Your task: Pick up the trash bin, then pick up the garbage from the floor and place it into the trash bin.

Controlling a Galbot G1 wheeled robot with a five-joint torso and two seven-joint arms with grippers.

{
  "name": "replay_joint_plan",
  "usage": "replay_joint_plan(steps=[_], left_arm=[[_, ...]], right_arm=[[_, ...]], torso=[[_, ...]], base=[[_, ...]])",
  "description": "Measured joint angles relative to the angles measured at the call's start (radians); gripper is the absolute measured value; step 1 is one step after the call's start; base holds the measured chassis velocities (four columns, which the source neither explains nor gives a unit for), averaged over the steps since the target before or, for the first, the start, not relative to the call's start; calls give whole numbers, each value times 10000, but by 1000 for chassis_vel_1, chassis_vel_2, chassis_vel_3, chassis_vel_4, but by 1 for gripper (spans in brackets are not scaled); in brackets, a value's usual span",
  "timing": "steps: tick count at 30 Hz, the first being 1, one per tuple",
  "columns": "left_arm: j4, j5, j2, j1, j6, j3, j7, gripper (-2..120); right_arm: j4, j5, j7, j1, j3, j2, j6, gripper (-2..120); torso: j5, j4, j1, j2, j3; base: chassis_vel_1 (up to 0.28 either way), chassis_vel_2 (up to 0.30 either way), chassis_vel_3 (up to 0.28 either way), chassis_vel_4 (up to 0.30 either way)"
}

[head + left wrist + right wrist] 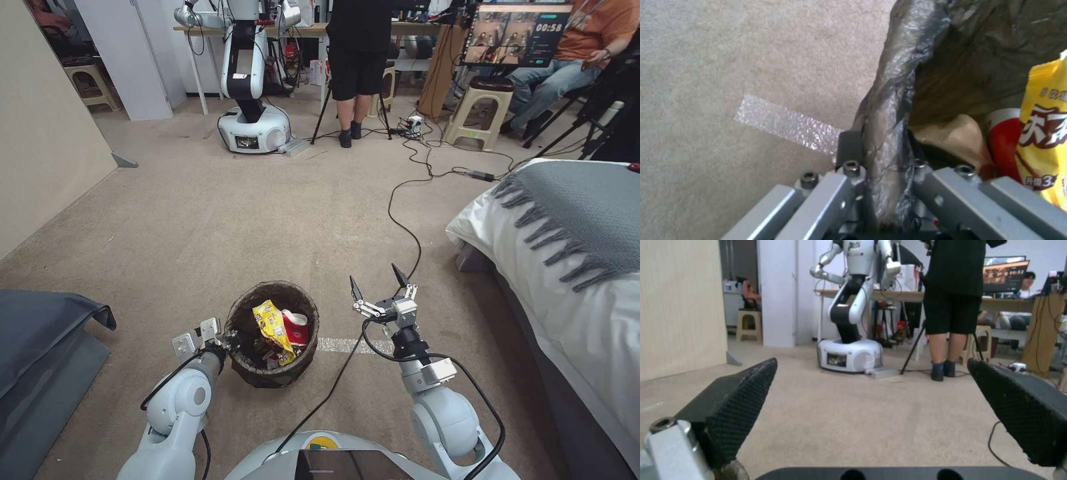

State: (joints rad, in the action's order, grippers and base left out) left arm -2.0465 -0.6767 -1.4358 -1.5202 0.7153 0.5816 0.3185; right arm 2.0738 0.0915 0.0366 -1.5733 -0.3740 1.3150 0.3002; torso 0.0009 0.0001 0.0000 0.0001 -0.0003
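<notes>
Left gripper (230,341) clamps trash bin (303,367) rim; right gripper (380,285) spread.

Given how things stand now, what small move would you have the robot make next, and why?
Probably release the trash bin's rim. The left gripper is clamped on its bag-lined rim, the garbage already lies inside, the carpet ahead shows no litter, and the right gripper hovers open and empty beside the bin.
</notes>
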Motion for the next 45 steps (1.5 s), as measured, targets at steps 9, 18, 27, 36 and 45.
replay_joint_plan(steps=[9, 18, 27, 36, 45], left_arm=[[174, 25, 13, 129, -4, -53, -106, 34], [-26, 570, 117, 161, -130, -92, -513, 69], [-909, 2873, 205, -156, -1802, -128, -1762, 98], [-1249, 5996, -36, -905, -5308, -264, -2592, 100], [-1076, 6659, -188, -1202, -6430, -325, -2574, 100]], right_arm=[[-55, -12, 62, -8, -6, -18, 48, 100], [-167, -46, 86, 52, 33, -9, 72, 100], [-195, -301, -532, 78, 54, 96, 17, 100], [-254, -563, -1741, -112, 36, 570, -483, 100], [-383, -743, -1956, -217, 10, 859, -496, 100]], torso=[[-6, 0, 0, 0, 0], [-23, -3, 1, -2, 6], [-11, -2, 0, -2, 5], [-10, -1, 0, -2, 3], [-10, 0, 0, -2, 3]], base=[[0, 0, 0, 0], [0, 0, 0, 0], [0, 0, 0, 0], [0, 0, 0, 0], [0, 0, 0, 0]])
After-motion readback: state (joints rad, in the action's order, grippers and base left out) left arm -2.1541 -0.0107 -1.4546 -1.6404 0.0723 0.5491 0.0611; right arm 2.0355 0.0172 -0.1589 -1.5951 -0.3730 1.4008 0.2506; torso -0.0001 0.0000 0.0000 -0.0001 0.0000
